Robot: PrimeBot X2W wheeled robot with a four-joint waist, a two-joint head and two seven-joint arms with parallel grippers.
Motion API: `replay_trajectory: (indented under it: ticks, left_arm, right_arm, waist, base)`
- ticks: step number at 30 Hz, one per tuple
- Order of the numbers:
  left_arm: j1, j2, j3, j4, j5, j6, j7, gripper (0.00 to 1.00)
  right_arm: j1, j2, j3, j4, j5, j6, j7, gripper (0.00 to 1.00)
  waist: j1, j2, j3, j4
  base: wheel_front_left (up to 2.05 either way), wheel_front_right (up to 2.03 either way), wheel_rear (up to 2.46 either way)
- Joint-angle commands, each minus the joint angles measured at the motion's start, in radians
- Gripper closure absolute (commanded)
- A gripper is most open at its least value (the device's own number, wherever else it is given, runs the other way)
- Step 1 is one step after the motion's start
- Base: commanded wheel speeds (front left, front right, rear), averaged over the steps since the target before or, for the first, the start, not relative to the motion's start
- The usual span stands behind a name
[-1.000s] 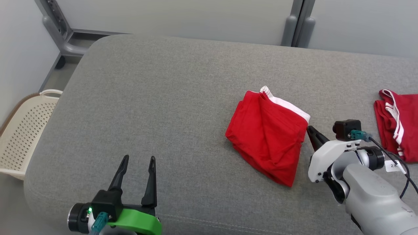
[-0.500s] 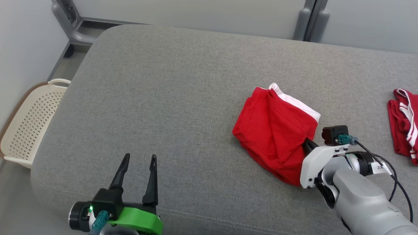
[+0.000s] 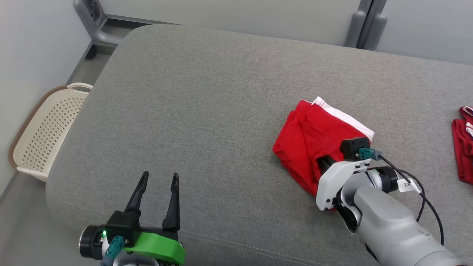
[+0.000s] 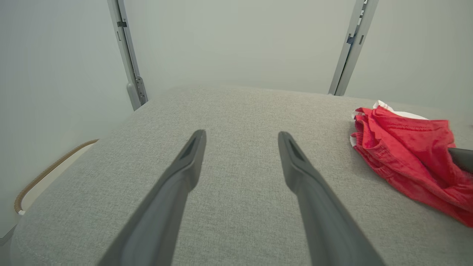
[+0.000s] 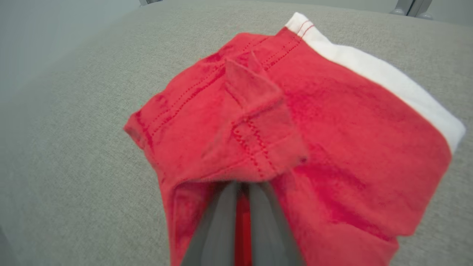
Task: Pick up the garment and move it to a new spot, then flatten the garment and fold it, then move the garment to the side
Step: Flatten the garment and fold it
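The red fabric garment with a white waistband (image 3: pixel 308 142) lies on the grey upholstered bench (image 3: pixel 207 111), right of centre, gathered into a compact, roughly rectangular packet of several layers, with the white band along its far right edge. Judged from this layout, pick-up, relocation and folding appear complete. The fold is loose rather than crisp: the right wrist view shows a small flap standing up near the middle of the garment (image 5: pixel 295 129). The step that seems outstanding is the transfer of the packet to the side. The right hand (image 5: pixel 242 188) meets the garment at its near edge. Its two dark fingers are pressed together and their tips sit beneath a raised fold of red cloth. A thin red strip shows between the fingers, but it cannot be told whether cloth is pinched there or merely seen through the gap. The left hand (image 3: pixel 160 174) hovers over bare bench at the near left, well apart from the garment, with its fingers spread wide and nothing between them; the left wrist view confirms this and shows the garment (image 4: pixel 402 155) off to its right. A second red garment with white stripes (image 3: pixel 463 147) lies at the far right edge of the bench, which suggests the deposit area. A cream perforated plastic basket (image 3: pixel 44 133) stands on the floor beside the left end of the bench.
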Motion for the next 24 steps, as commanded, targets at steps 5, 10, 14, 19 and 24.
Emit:
replay_trajectory:
  ticks: [5,10,14,19,24]
  left_arm:
    - [-0.017,0.001,-0.002,0.002,-0.002,-0.001,-0.003,0.0]
    - [-0.012,0.001,-0.004,0.003,-0.004,0.004,-0.003,0.0]
    - [-0.002,0.001,0.002,0.003,-0.005,0.009,-0.003,0.0]
    - [0.012,0.001,0.011,-0.006,0.0,0.007,-0.003,0.0]
    - [0.02,0.001,0.018,-0.009,0.006,0.003,-0.003,0.0]
  right_arm:
    - [-0.008,0.022,0.023,-0.017,-0.006,-0.001,-0.004,1.0]
    - [0.003,0.038,0.032,-0.016,-0.001,-0.001,-0.004,1.0]
    - [0.013,0.037,0.035,-0.023,0.006,-0.001,-0.004,1.0]
    - [0.032,0.004,-0.008,-0.086,0.004,-0.001,-0.003,0.02]
    - [0.071,-0.039,-0.075,-0.156,-0.022,-0.001,-0.003,0.0]
  waist:
    - [0.0,0.0,0.003,0.025]
    - [0.0,0.0,-0.001,0.036]
    - [0.0,0.0,-0.01,0.029]
    - [0.0,0.0,-0.023,0.005]
    - [0.0,0.0,-0.033,-0.022]
  base:
    - [0.0,0.0,0.0]
    - [0.0,0.0,0.0]
    - [0.0,0.0,0.0]
    - [0.0,0.0,0.0]
    - [0.0,0.0,0.0]
